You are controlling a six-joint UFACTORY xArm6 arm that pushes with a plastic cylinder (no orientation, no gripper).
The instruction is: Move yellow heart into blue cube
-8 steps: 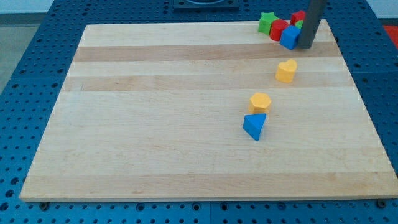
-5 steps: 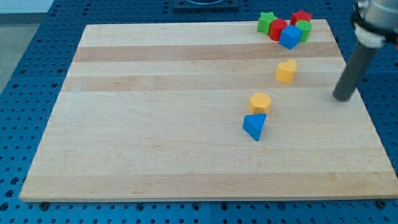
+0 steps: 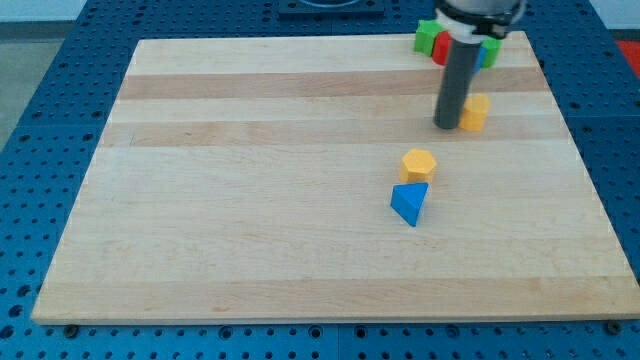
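- The board (image 3: 250, 200) is pale wood on a blue pegboard (image 3: 40, 120).
- A blue triangle (image 3: 409, 202) lies right of the board's middle, toward the view's bottom.
- A yellow hexagon (image 3: 419, 164) sits just above the triangle, close to it or touching.
- A green star (image 3: 427, 37) shows at the top edge, left of the rod.
- A red block (image 3: 442, 52) shows as a sliver beside the star; its shape cannot be made out.
- My tip (image 3: 446, 126) rests on the board, right against the left side of the heart. It is a plain rod with nothing to open or close, and it holds nothing.
- The yellow heart (image 3: 476, 112) lies right of my tip, below the top cluster.
- The blue cube (image 3: 475, 57) is mostly hidden behind the rod, above the heart and apart from it.
- A green block (image 3: 490, 48) peeks out at the cluster's right.
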